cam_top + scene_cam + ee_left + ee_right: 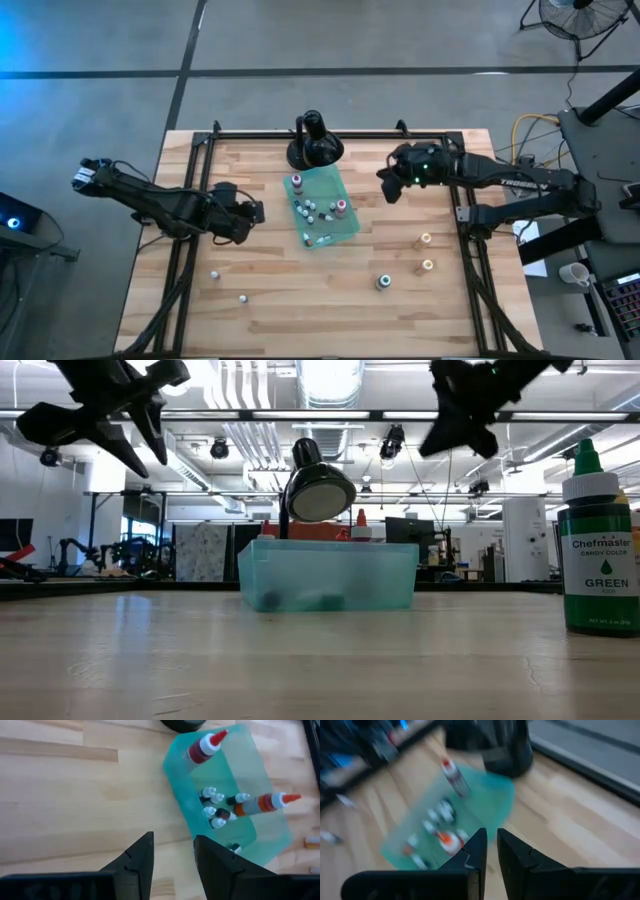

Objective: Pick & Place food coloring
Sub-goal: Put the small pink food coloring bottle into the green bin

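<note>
A teal tray (pixel 322 208) lies at the middle of the table and holds several food coloring bottles (pixel 212 810). Among them are a red-capped one (pixel 202 747) and an orange one (pixel 262 804). More bottles stand loose on the wood: a green one (pixel 383 282), two yellowish ones (pixel 426 252) and two tiny ones (pixel 228 286). My left gripper (pixel 173 840) hovers left of the tray, open, with nothing between its fingers. My right gripper (pixel 491 834) hangs in the air right of the tray's far end, shut and holding nothing.
A black round-based stand (pixel 314 145) sits just behind the tray. In the low view the green bottle (pixel 598 545) stands close at the right. Black frame rails (pixel 190 230) run along the table's left and right sides.
</note>
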You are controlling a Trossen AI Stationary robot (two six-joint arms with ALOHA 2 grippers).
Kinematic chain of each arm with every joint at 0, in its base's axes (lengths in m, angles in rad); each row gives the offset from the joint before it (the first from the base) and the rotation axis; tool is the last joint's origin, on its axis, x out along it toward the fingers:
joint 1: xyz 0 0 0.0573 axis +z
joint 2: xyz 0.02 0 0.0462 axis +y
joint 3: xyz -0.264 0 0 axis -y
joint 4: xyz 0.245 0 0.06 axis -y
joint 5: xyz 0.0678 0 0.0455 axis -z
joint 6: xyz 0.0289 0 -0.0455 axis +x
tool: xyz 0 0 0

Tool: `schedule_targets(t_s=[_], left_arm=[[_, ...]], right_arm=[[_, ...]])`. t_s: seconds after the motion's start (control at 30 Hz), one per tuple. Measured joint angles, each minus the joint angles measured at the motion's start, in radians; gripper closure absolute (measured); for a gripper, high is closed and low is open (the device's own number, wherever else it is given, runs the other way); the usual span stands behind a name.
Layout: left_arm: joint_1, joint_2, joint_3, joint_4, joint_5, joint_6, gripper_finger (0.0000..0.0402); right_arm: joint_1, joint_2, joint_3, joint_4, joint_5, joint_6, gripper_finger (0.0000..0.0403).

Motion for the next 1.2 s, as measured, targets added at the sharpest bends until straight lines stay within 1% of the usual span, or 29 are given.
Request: schedule_targets(t_s=[0.1,0.17,0.37,0.43,0.53,0.63,0.7,0.73,0.8,0.9,1.0,1.1,1.2], left_arm=[[0.0,-0.011,0.0,0.0,-0.002,0.064,0.0289],[0.002,-0.023,0.0,0.0,-0.018,0.111,0.0289],[0.002,-0.064,-0.001,0.0,-0.04,0.246,0.0289],[0.002,-0.069,-0.002,0.0,-0.044,0.273,0.0289],[0.002,-0.072,-0.002,0.0,-0.05,0.288,0.0289],[0.002,-0.072,-0.003,-0.001,-0.052,0.315,0.0289],[0.002,-0.073,-0.003,-0.001,-0.042,0.366,0.0289],[0.002,-0.072,-0.003,-0.007,-0.019,0.401,0.0289],[0.002,-0.073,-0.005,-0.032,0.062,0.473,0.0289],[0.002,-0.071,-0.013,-0.078,0.161,0.567,0.0289],[-0.012,-0.06,-0.033,-0.081,0.232,0.763,0.0289],[-0.037,-0.06,-0.068,-0.082,0.405,0.937,0.0289],[-0.068,-0.057,-0.102,-0.083,0.578,0.973,0.0289]], right_arm=[[0.0,0.009,0.045,0.057,-0.011,0.058,0.0365],[0.0,0.021,0.065,0.083,-0.059,0.102,0.0365],[0.004,0.088,0.097,0.095,-0.334,0.209,0.0365],[0.011,0.116,0.095,0.075,-0.389,0.25,0.0364],[0.019,0.153,0.101,-0.041,-0.424,0.288,0.0364],[0.029,0.197,0.14,-0.216,-0.427,0.297,0.0363],[0.039,0.226,0.175,-0.319,-0.419,0.276,0.0356],[0.045,0.241,0.193,-0.358,-0.416,0.268,0.0351],[0.056,0.271,0.224,-0.422,-0.4,0.245,0.0337],[0.068,0.319,0.261,-0.479,-0.337,0.208,0.0313],[0.075,0.359,0.282,-0.482,-0.333,0.157,0.0292],[0.09,0.394,0.297,-0.482,-0.341,0.099,0.0276],[0.106,0.416,0.307,-0.482,-0.347,0.082,0.0265]])
